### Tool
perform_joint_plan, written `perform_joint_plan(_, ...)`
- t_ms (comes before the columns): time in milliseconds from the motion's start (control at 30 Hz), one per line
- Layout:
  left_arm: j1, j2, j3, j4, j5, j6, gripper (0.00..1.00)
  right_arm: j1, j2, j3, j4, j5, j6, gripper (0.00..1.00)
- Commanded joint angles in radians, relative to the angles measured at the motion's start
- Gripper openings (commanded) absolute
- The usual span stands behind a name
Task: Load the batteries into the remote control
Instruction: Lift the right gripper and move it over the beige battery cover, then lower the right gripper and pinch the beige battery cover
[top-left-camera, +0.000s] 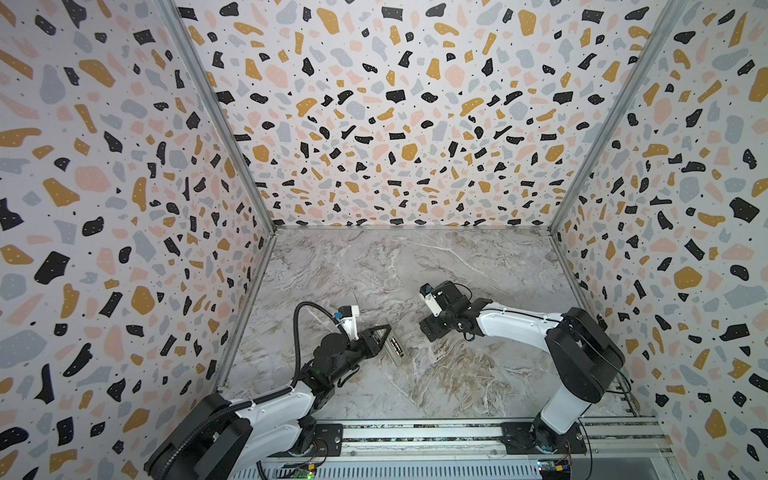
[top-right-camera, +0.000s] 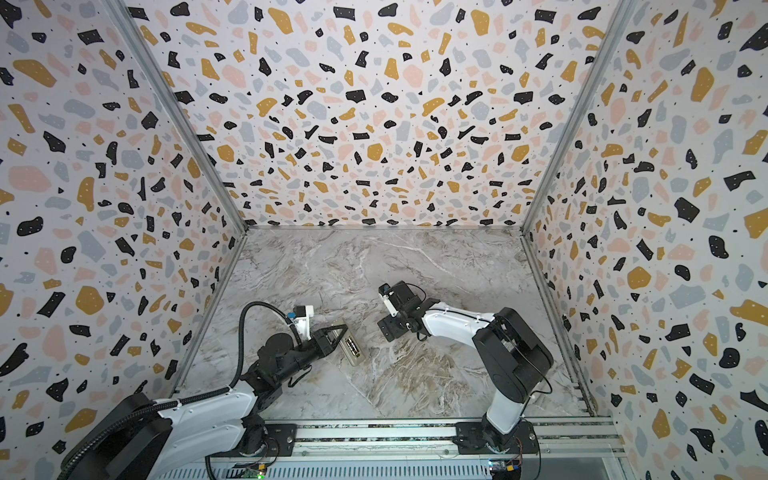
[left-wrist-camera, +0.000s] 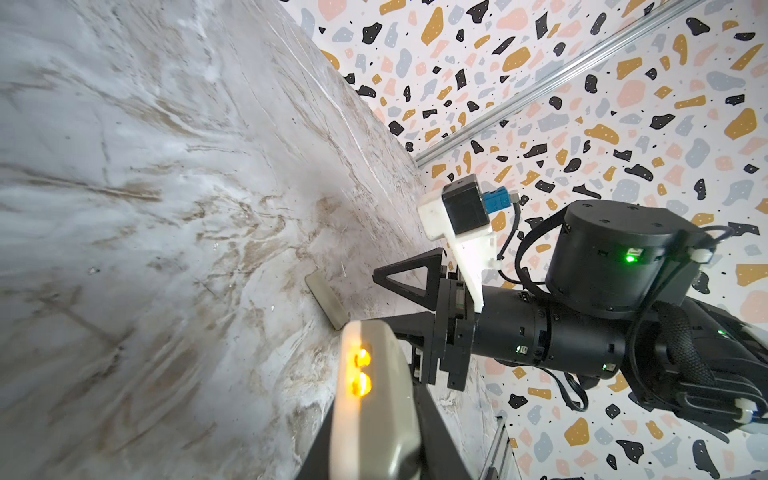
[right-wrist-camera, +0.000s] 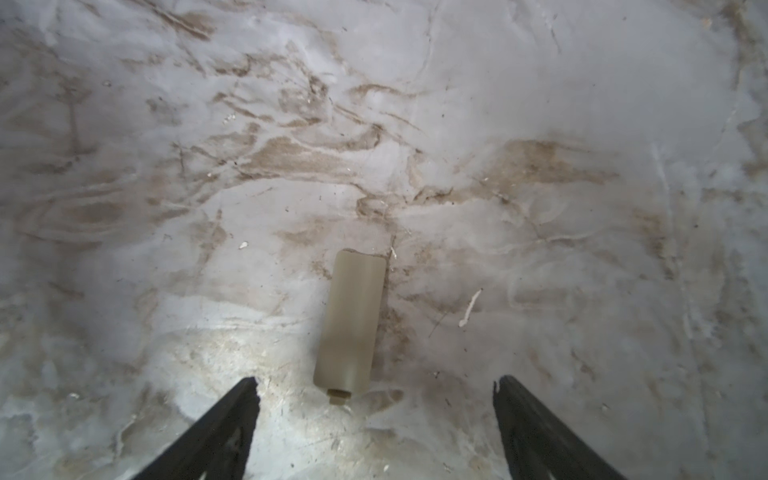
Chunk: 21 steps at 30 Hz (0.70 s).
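Where the left arm reaches over the near part of the marble table (top-left-camera: 457, 386), the left gripper (top-left-camera: 381, 336) has its fingers squeezed tight on one end of the remote control (top-left-camera: 395, 354). The remote's open back faces up. The batteries (top-left-camera: 394, 346) sit side by side inside it, dark with gold bits. I cannot tell if the remote touches the table. In the left wrist view, two bright orange spots (left-wrist-camera: 360, 358) show on the remote's edge.

A little farther back, the right gripper (right-wrist-camera: 376, 380) points down at the table. Its two black fingers (right-wrist-camera: 245, 399) are spread wide and hold nothing. A small pale cover plate (right-wrist-camera: 351, 320) lies flat on the table just ahead of them, not touched. Farthest back stand the speckled walls (top-left-camera: 395, 124).
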Motion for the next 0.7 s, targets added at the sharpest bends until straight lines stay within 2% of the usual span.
perform_joint_plan(0,0.006,0.007,-0.011,0.106,-0.022,-0.013,0.00,0.011,0.017,0.036,0.006,0.005,0.012,0.90)
perform_joint_plan(100,0.006,0.007,-0.012,0.110,-0.023,-0.015,0.00,0.012,0.038,0.039,0.013,-0.005,0.016,0.84)
perform_joint_plan(367,0.006,0.007,-0.023,0.116,-0.033,-0.019,0.00,0.015,0.071,0.042,0.019,-0.015,0.020,0.59)
perform_joint_plan(667,0.006,0.028,-0.020,0.130,-0.031,-0.019,0.00,0.014,0.088,0.039,0.025,-0.015,0.022,0.45)
